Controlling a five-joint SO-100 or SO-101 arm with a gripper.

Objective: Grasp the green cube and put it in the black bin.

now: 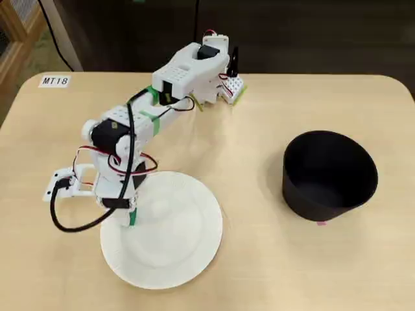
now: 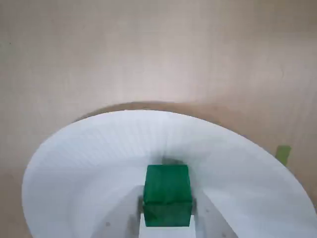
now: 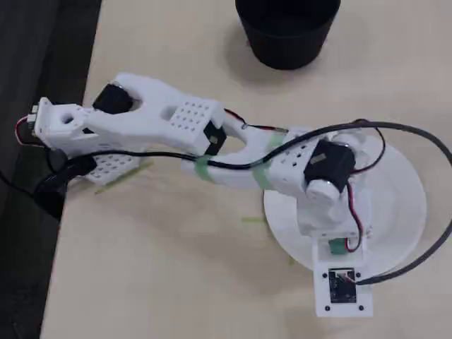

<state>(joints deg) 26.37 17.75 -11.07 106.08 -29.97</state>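
Observation:
In the wrist view the green cube (image 2: 167,201) is held in my gripper over a white plate (image 2: 89,163), low in the middle, with a white part touching its underside. I cannot make out the cube in either fixed view. Both fixed views show my gripper (image 1: 237,74) (image 3: 88,185) reaching down over the plate (image 1: 175,259) (image 3: 406,205). Its white fingers stand with the cube between them. The black bin (image 1: 331,175) (image 3: 286,35) stands upright on the table, well clear of the gripper.
The arm's base (image 1: 110,188) (image 3: 328,219) sits at the table's edge with cables looping around it. Thin green tape strips (image 3: 120,178) (image 2: 283,153) lie on the table. A label (image 1: 54,81) marks one table corner.

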